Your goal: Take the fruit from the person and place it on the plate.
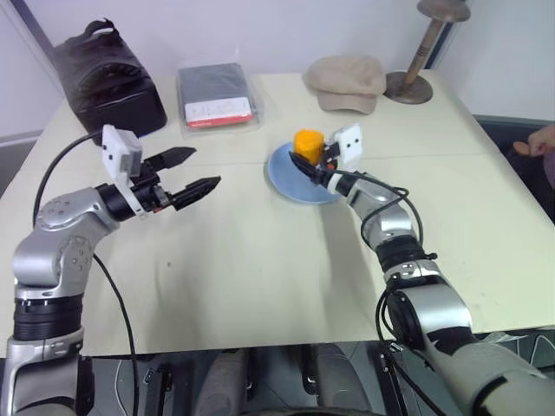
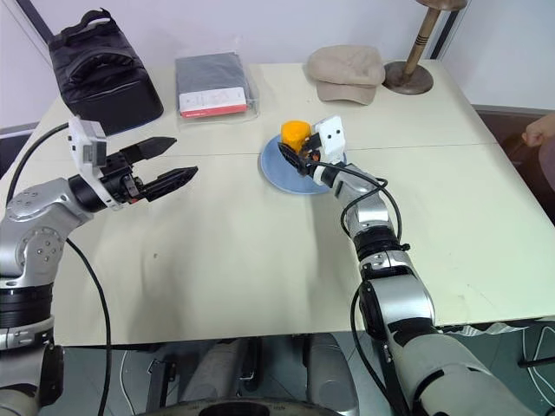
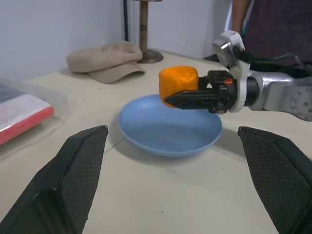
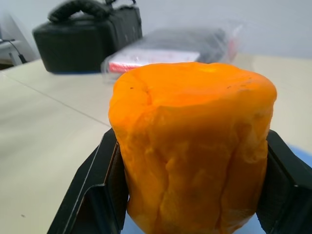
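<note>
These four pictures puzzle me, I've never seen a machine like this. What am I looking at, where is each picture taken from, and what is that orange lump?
It is a two-armed robot at a pale table. The two wide pictures come from cameras in its head, looking down over its arms. The other two come from small cameras on its wrists, looking along the black fingers.

The right hand is opening around the fruit, a stubby orange toy, over the light-blue plate; in the left wrist view it is just above the plate, not yet set down. The left hand is open and holds nothing.

Also on the table: a black bag, a flat packet with a red and white label, a beige cap and a wooden stand. A person's hand shows at the right edge.
</note>
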